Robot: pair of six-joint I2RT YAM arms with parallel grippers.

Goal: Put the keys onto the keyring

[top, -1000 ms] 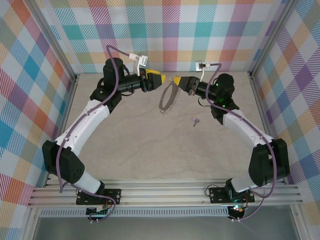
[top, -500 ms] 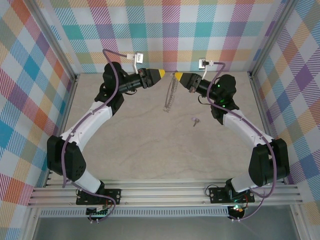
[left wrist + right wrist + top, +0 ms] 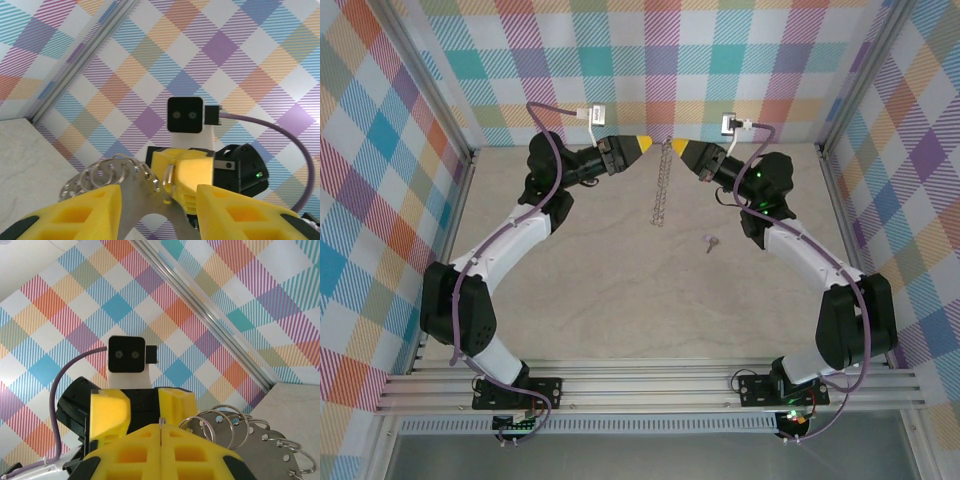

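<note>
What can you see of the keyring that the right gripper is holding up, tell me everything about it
The keyring is a flat grey metal piece with holes along its edge carrying small silvery wire rings. It hangs edge-on, a thin chain-like line from above, pinched at its top by the shut right gripper. The open left gripper straddles it without visibly touching. Whether its lower end reaches the table is unclear.

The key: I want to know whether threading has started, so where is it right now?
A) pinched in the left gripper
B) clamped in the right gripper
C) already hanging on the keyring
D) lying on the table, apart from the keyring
D: the key lies alone on the table, while the keyring hangs from the shut right gripper well clear of it.
</note>
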